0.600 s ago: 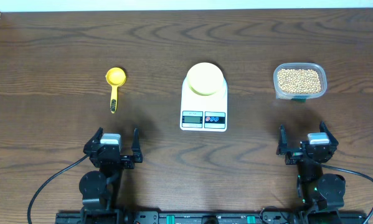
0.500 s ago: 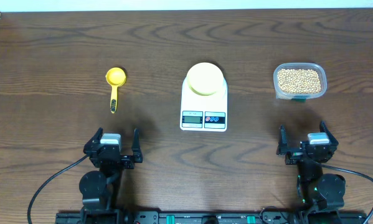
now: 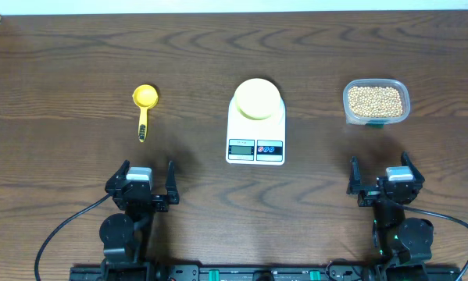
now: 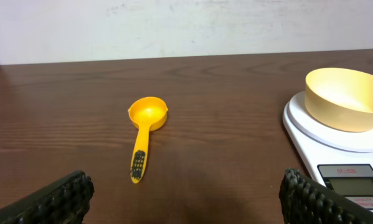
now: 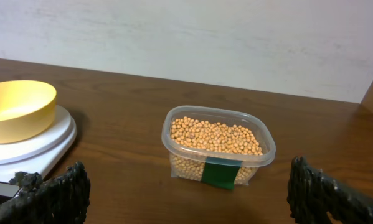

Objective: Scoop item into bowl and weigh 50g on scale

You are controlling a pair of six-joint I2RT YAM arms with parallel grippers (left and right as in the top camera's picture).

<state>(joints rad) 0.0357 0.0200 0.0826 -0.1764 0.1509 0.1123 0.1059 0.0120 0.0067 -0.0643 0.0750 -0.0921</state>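
Note:
A pale yellow bowl (image 3: 256,98) stands empty on the white scale (image 3: 255,137) at the table's middle; both also show in the left wrist view, bowl (image 4: 345,98) on scale (image 4: 335,149), and in the right wrist view, bowl (image 5: 15,110) on scale (image 5: 30,146). Tan beans (image 3: 375,101) fill a clear tub (image 3: 376,119) at the right, the beans (image 5: 216,135) straight ahead of my right gripper (image 5: 189,199). My left gripper (image 3: 141,184) and right gripper (image 3: 385,178) rest near the front edge, both open and empty. In its wrist view the left gripper (image 4: 186,199) stands wide apart over bare wood.
A bright yellow measuring scoop (image 3: 144,108) lies left of the scale, handle toward me, its bowl (image 4: 149,113) ahead of the left gripper. A green label (image 5: 222,172) marks the tub's front. A pale wall runs behind the table.

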